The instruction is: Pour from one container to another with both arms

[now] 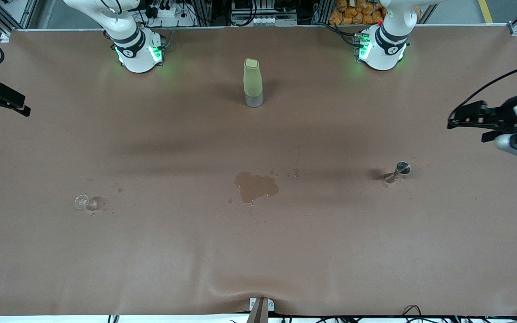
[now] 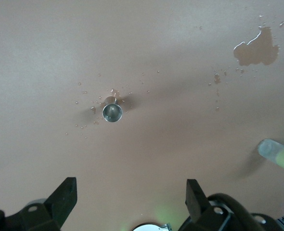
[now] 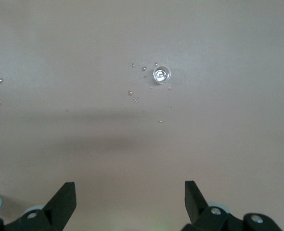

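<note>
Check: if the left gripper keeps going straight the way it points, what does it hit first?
Probably bare table. The left gripper, open, points down at the cloth; the jigger stands upright ahead of the fingers, not between them, among droplets. Depth is unclear, so a slight tilt could bring it onto the jigger.

One clear glass cup point(image 1: 82, 202), lower left of the front frame. One steel jigger point(image 1: 397, 172), right of centre. One pale-green bottle point(image 1: 252, 82), upper centre. One brown puddle point(image 1: 255, 187), mid-frame, with scattered droplets. Two robot arms, two grippers: left gripper point(image 1: 458, 117), right gripper point(image 1: 14, 104).
</note>
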Controlling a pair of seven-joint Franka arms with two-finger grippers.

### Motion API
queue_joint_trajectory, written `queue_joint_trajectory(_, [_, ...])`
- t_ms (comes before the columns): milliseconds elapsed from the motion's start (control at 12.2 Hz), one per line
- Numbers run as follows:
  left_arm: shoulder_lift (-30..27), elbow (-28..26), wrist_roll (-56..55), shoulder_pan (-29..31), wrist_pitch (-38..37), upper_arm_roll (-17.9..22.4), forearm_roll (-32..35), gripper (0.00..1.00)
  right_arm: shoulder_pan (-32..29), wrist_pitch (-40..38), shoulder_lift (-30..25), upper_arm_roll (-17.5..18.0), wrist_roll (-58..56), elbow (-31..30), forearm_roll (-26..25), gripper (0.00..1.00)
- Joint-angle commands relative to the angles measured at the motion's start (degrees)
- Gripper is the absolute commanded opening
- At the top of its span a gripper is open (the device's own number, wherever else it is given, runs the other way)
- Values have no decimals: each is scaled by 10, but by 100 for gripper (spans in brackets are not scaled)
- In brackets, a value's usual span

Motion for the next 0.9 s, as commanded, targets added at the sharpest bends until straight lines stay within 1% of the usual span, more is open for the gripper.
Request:
queue_joint_trajectory(0, [-17,-19,-15,-39,6,27,22,100,7,-4,-5,-6,-9,4,-13,100])
queue_joint_trajectory(82, [-17,-19,-16,-50,13,35,26,100,5,-9,-5,-6,-3,4,-13,100])
queue_joint_trajectory(164, [-19,-19,-17,-61,17,61,27,100,6,-12,-5,-5,-2,4,-11,100])
queue_joint_trajectory(246, [-21,-19,-9,-75,28,79,28,100,6,-12,-5,-5,-1,3,-6,100])
queue_joint_trajectory(492, [-25,-30,-10,-77,28,82,25,100,6,-12,-5,-5,-1,1,-5,100])
queue_joint_trajectory(574, [-46,-50,-21,-82,33,83,27,100,6,-12,-5,-5,-1,2,-5,100])
queue_joint_trajectory(656, [-54,-59,-42,-85,42,83,33,100,6,-12,-5,-5,-2,2,-5,100])
queue_joint_trajectory(820, [-60,-60,-64,-82,44,82,37,100,7,-12,-6,-5,-1,2,-5,100])
